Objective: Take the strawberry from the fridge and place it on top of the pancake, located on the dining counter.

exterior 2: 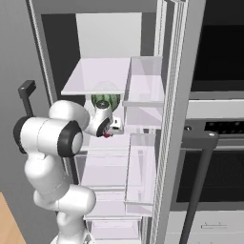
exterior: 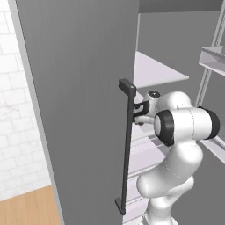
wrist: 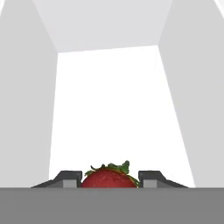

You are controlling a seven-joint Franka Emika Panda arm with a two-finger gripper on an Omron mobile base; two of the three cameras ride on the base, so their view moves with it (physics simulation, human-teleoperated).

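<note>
Two doors of the fridge [exterior 2: 143, 143] stand open so the arm can reach its shelves; all positions below are given relative to this fridge. At its left, the grey door [exterior: 79, 101] with its dark bar handle [exterior: 126, 145] is swung out toward the base, and the arm passes just beside that handle into the cavity. Inside, on the middle shelf [exterior 2: 102, 78], a watermelon [exterior 2: 106, 101] sits at the back, under the shelf board, just behind the wrist. The gripper [wrist: 110, 179] is pushed in low over a white shelf floor, level with the berry, presumably so the fingers can close from both sides. In the hand view the strawberry [wrist: 109, 177] lies between the two fingertips [wrist: 70, 178], with its green cap pointing away from the camera; in the right base view a small red spot [exterior 2: 107, 135] marks it at the hand's tip. The jaws are narrowed about the berry, each tip just beside its flank; whether they press firmly on it cannot be told. To the right of the fridge stands the black-windowed oven [exterior 2: 224, 47], untouched.
</note>
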